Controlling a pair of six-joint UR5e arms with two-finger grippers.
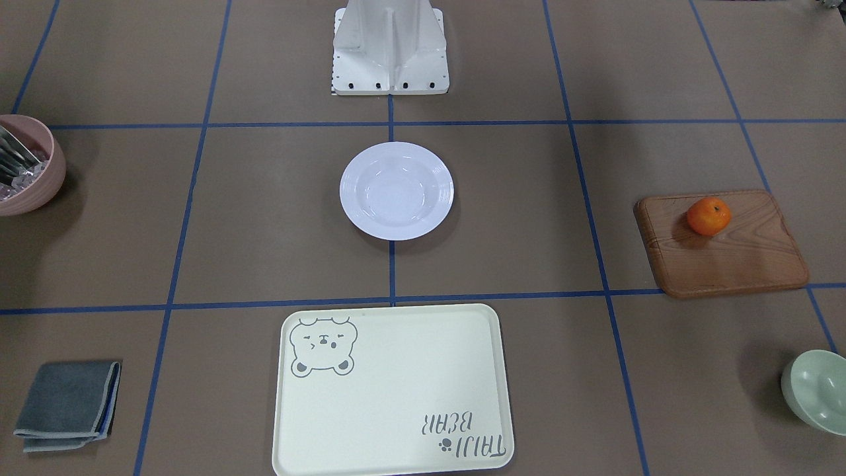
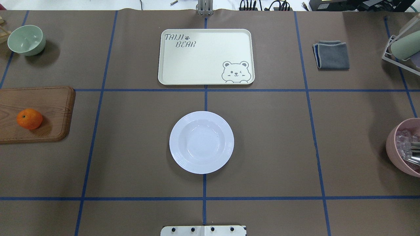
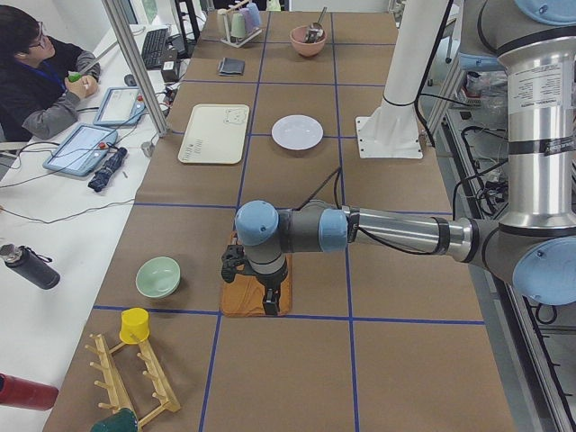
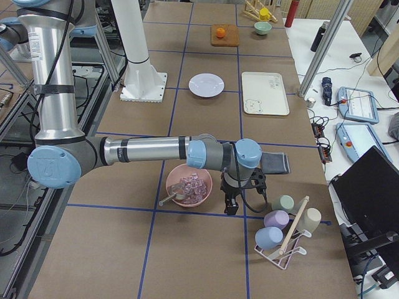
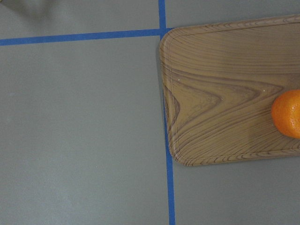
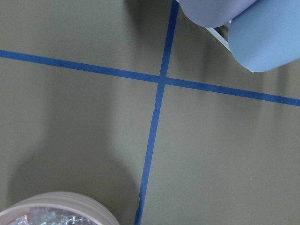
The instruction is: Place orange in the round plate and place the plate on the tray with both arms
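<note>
The orange (image 1: 708, 216) (image 2: 29, 118) lies on a brown wooden board (image 1: 733, 258) at the robot's far left, and its edge shows in the left wrist view (image 5: 287, 114). The round plate (image 1: 396, 190) (image 2: 201, 142) sits empty mid-table. The tray (image 1: 396, 390) (image 2: 206, 57) lies empty beyond it. My left gripper (image 3: 271, 304) hangs over the board's outer end, seen only from the side, so I cannot tell if it is open or shut. My right gripper (image 4: 230, 205) hangs beside the pink bowl (image 4: 188, 185), and its state cannot be told either.
A pale green bowl (image 2: 26, 40) stands beyond the board. A folded grey cloth (image 2: 331, 54) lies right of the tray. A rack of cups (image 4: 283, 230) stands close to the right gripper. The robot's white base (image 1: 390, 46) is behind the plate. A person (image 3: 36, 72) sits beside the table.
</note>
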